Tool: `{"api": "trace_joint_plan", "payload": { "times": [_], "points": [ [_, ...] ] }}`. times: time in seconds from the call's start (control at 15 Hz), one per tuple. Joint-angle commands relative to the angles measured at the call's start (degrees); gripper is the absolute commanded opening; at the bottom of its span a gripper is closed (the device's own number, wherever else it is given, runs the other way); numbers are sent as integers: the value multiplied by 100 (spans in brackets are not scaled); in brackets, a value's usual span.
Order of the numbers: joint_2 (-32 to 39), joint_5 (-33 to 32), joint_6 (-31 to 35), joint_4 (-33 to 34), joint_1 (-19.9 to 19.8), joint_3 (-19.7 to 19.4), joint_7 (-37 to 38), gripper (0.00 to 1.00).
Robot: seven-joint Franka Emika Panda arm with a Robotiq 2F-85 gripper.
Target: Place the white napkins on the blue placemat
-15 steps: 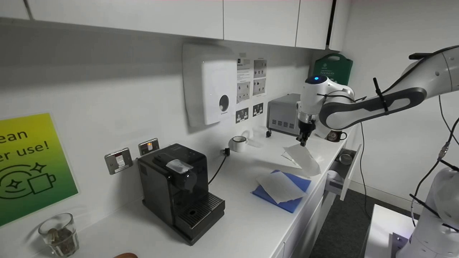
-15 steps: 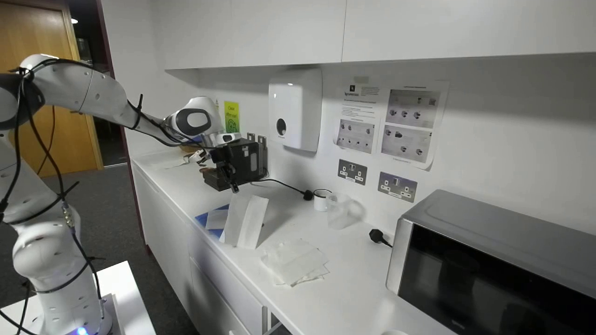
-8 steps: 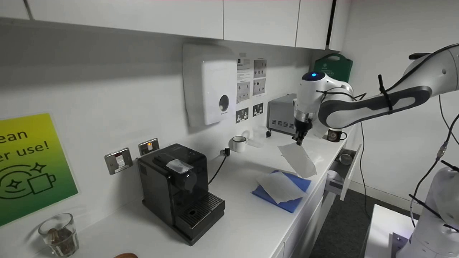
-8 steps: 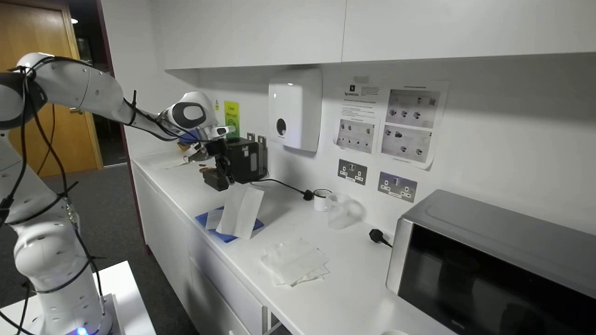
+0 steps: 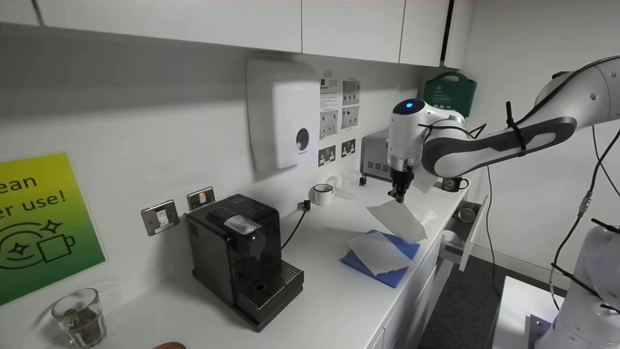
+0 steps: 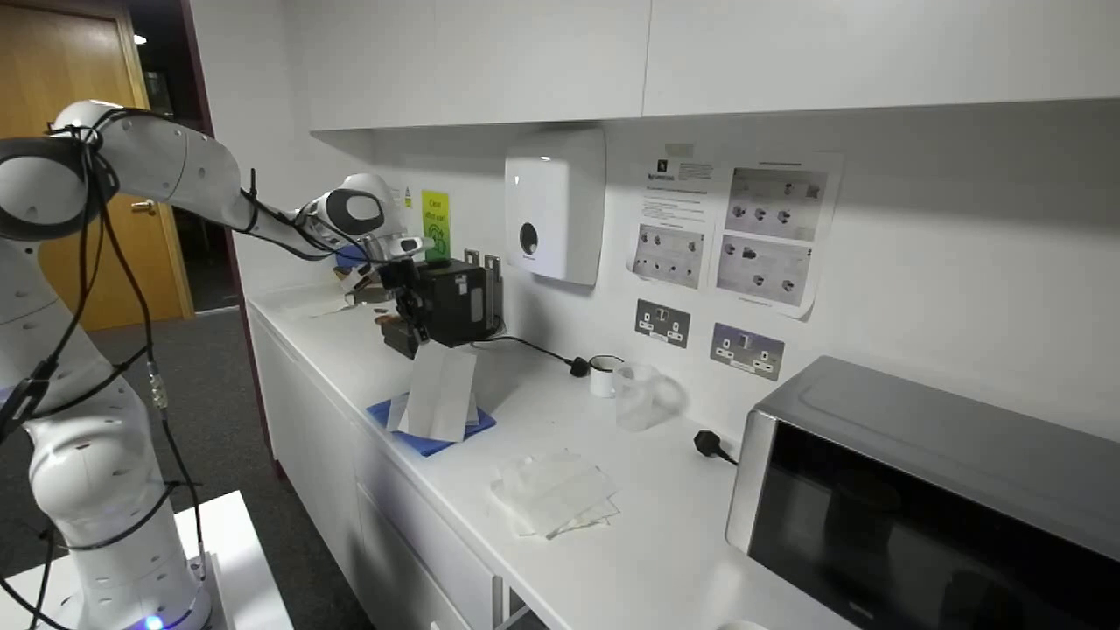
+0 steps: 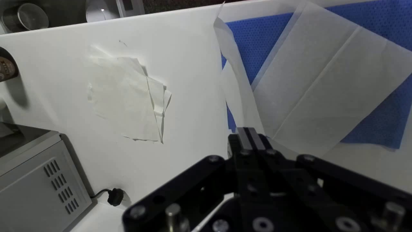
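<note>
1. Dangling by its upper edge, a thin white paper napkin (image 5: 398, 221) hangs from the black two-finger gripper (image 7: 250, 137), whose tips are pinched together on it.
2. It's right by the flat blue rectangular placemat (image 7: 379, 125), but I can't tell if they're touching.
3. Kinda in the way: a second white paper napkin (image 5: 378, 253) lies crooked over much of the mat, poking past an edge.
4. There's a messy pile of white napkins (image 6: 557, 494) on the smooth white countertop (image 6: 656, 542), off toward the boxy silver-grey microwave (image 6: 927, 429).
5. Back near the wall, a dark-rimmed white mug (image 6: 604, 378) sits just beside a translucent plastic cup (image 6: 632, 402).
6. The mat's other side has the boxy black coffee machine (image 5: 218, 242).
7. Oh, and a white-fronted drawer (image 5: 474, 235) juts out below the counter edge.
</note>
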Motion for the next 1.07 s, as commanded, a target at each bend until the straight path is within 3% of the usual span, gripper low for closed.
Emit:
{"api": "trace_joint_plan", "payload": {
  "times": [0.0,1.0],
  "points": [
    [420,-20,-357,422,163,-21,249,0],
    [1624,155,-1421,1828,614,-179,587,0]
  ]
}}
